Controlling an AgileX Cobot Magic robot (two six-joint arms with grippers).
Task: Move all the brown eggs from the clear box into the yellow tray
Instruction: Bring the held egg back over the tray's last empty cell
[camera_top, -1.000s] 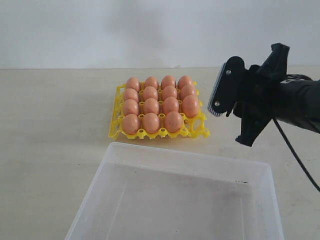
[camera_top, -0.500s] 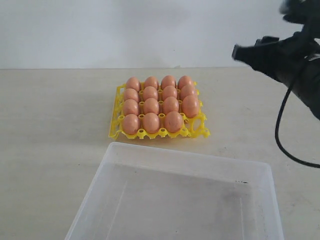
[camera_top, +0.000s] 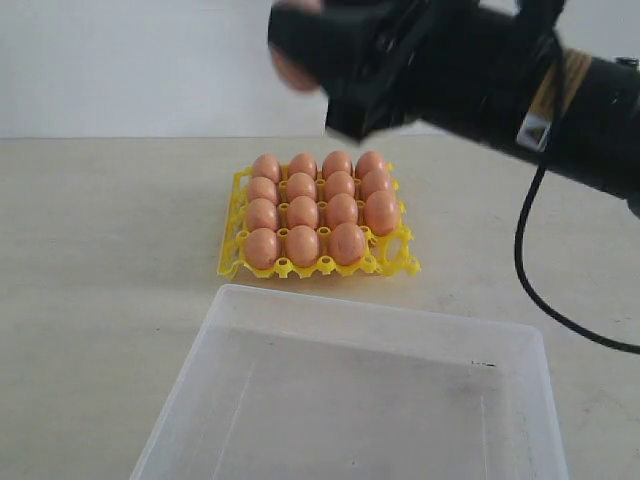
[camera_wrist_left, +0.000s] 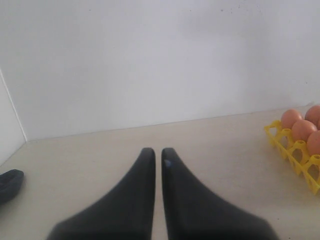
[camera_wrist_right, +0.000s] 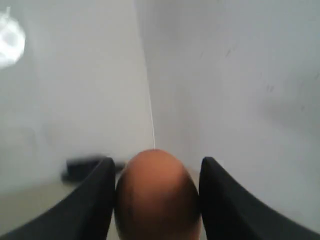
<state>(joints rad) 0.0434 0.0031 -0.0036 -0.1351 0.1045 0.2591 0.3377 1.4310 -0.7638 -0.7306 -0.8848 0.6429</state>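
Wall and table: a plain white wall (camera_top: 150, 60) stood behind a pale beige table (camera_top: 100, 250) that filled the middle of the exterior view.
Yellow tray: the yellow tray (camera_top: 232, 225) sat at centre frame, just beyond the clear box and not touching it. Fifteen brown eggs (camera_top: 302, 211) stood in its cups, and only the corner cup (camera_top: 395, 245) at its lower right was bare.
Clear box: the clear box (camera_top: 380, 312) took up the bottom of the frame. No egg showed in the part that was in view.
Right gripper: the right gripper (camera_wrist_right: 156, 161) was clamped on the held egg (camera_wrist_right: 155, 200), one jaw against each side of the shell.
Right arm: the right arm (camera_top: 480, 70) reached across the top of the frame, high above the tray and badly blurred. A pinkish smear at upper centre was probably that egg.
Left gripper: the left gripper (camera_wrist_left: 156, 152) had its jaws together with nothing between them, well up over bare table, the tray's edge at the right of its view.
Step in hand: by my reading, the last egg was being carried to the tray.
Next move: it would call for bringing the egg over the corner cup, lowering it clear of the neighbouring eggs, and parting the jaws only once it sat in the cup.
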